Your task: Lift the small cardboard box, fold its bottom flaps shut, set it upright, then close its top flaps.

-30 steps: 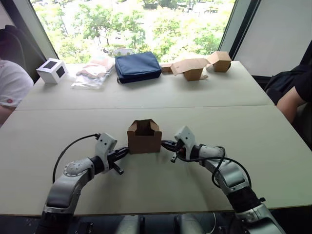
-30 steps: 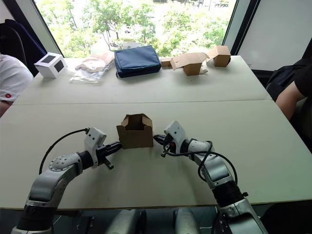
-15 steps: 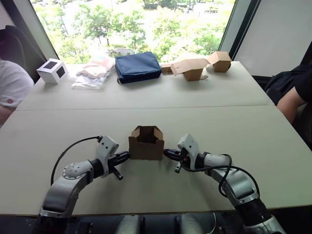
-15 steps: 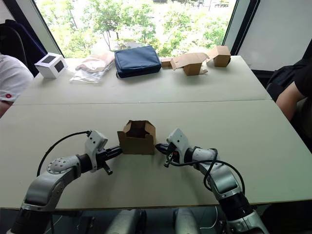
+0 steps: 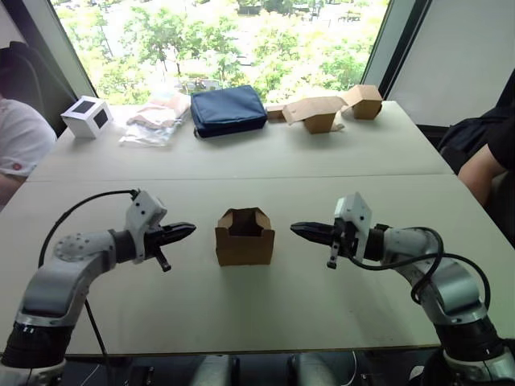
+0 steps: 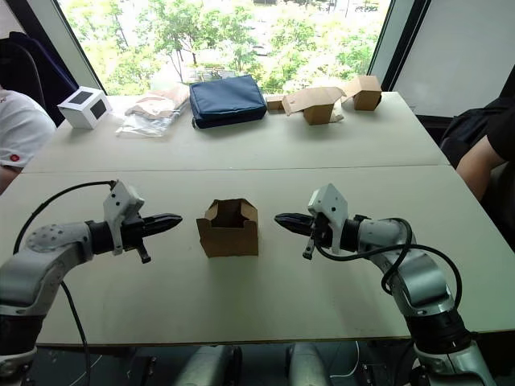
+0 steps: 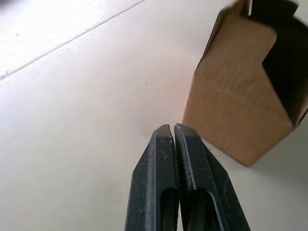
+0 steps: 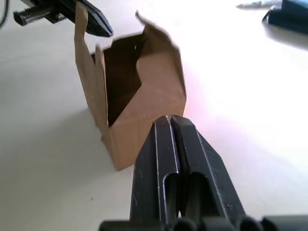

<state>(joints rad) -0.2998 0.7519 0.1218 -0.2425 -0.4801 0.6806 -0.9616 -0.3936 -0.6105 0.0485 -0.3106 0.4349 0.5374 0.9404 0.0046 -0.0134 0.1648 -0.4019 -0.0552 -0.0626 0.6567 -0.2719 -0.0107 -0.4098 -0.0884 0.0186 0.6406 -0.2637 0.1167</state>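
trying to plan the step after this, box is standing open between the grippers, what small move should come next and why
Probably bring one gripper back in to push a top flap down. The box stands upright on the table with its top flaps up and the inside showing. The left gripper and right gripper are both shut and apart from the box, one on each side, pointing at it.
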